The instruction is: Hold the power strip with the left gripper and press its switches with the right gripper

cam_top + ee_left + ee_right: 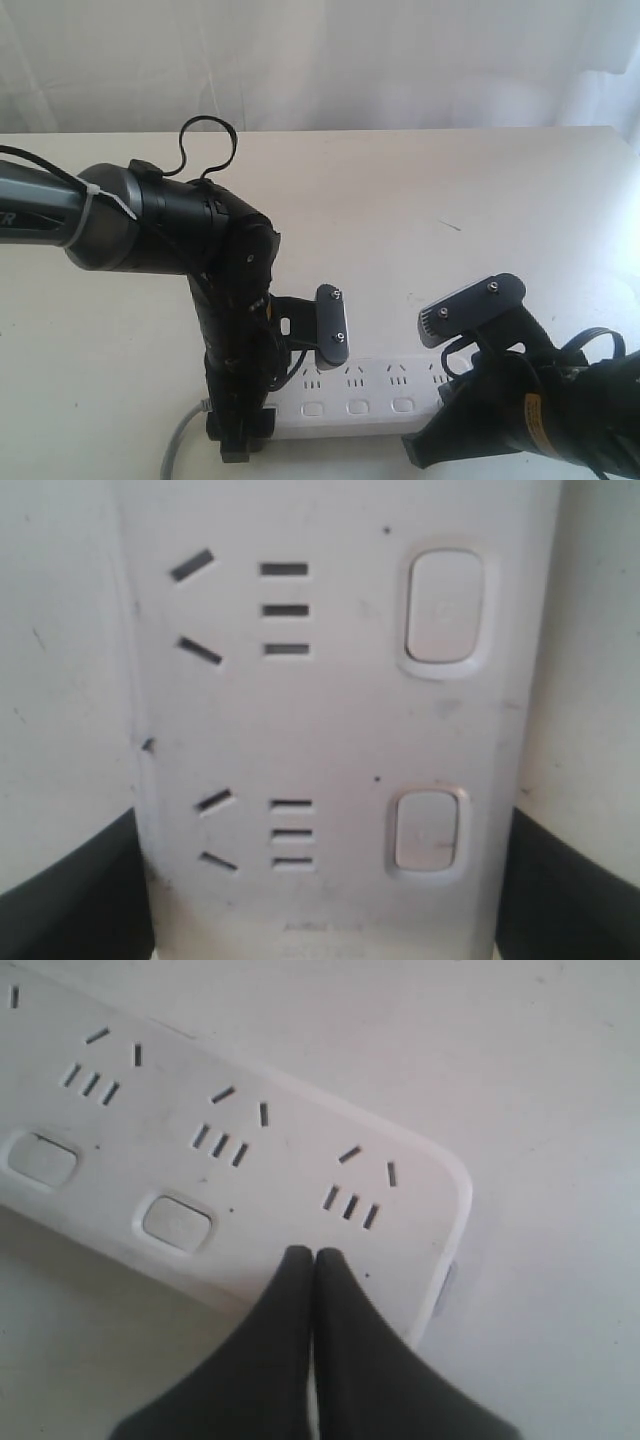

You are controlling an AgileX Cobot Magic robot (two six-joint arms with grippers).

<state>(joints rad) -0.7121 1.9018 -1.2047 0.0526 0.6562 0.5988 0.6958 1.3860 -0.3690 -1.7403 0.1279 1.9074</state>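
Observation:
The long white power strip [360, 395] lies along the table's front edge. Its grey cord [180, 440] leaves the left end. My left gripper [245, 410] points down over that left end. In the left wrist view its black fingers [70, 880] sit against both long sides of the power strip [330, 730], so the left gripper [325, 855] is shut on it. My right gripper [448, 392] covers the strip's right end. It is shut, and its tips [315, 1255] rest on the strip [250, 1175] below the last socket group. Two switches [177, 1222] show beside them. The last switch is hidden.
The white table [450, 200] stretches back to a pale curtain [320, 60]. A small dark mark [448, 226] lies on the table behind the strip. The left arm's grey link [40, 215] enters from the left edge, and the right arm's bulk [560, 410] fills the lower right corner.

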